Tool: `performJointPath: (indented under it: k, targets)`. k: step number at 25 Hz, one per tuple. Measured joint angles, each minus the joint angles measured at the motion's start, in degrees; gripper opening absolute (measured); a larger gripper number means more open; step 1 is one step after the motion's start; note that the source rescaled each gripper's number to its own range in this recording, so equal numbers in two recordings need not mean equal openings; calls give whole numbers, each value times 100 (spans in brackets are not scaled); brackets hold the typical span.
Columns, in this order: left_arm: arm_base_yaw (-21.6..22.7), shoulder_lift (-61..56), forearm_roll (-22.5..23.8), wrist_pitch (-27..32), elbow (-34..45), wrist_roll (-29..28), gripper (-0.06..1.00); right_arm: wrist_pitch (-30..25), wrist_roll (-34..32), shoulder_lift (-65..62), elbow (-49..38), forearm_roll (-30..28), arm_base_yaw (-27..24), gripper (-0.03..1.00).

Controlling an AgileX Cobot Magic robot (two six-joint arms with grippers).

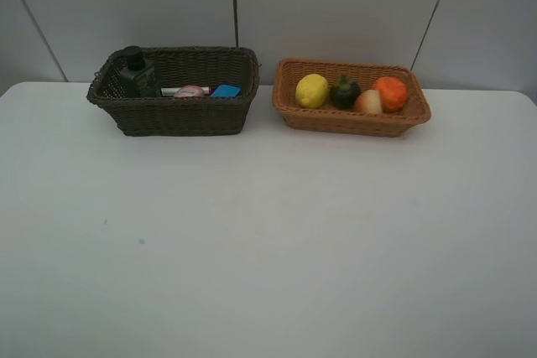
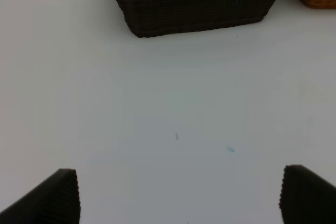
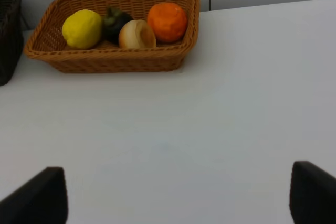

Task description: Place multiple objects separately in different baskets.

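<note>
The dark brown basket [image 1: 185, 115] at the back left holds the dark green pump bottle [image 1: 138, 75], a pink and white item [image 1: 191, 90] and a blue item [image 1: 225, 90]. The black eraser does not show. The light tan basket [image 1: 348, 120] to its right holds the lemon [image 1: 312, 90], mangosteen [image 1: 344, 91], peach-like fruit [image 1: 368, 102] and orange [image 1: 390, 93]. My left gripper [image 2: 178, 198] is open and empty over bare table, well short of the dark basket [image 2: 199, 11]. My right gripper [image 3: 176, 198] is open and empty, well short of the tan basket [image 3: 110, 61].
The white table [image 1: 268, 241] runs from the baskets to the front edge. A grey panelled wall [image 1: 336, 6] stands right behind the baskets. Neither arm shows in the exterior high view.
</note>
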State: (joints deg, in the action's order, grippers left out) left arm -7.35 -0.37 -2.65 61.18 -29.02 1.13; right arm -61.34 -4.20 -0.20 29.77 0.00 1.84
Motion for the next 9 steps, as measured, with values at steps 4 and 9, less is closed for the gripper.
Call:
performJointPath:
  k: [4, 9]
  targets:
    - [0, 0, 0, 0, 0, 0, 100, 0, 0, 0, 0, 0, 0, 100]
    - [0, 0, 0, 0, 0, 0, 100, 0, 0, 0, 0, 0, 0, 100]
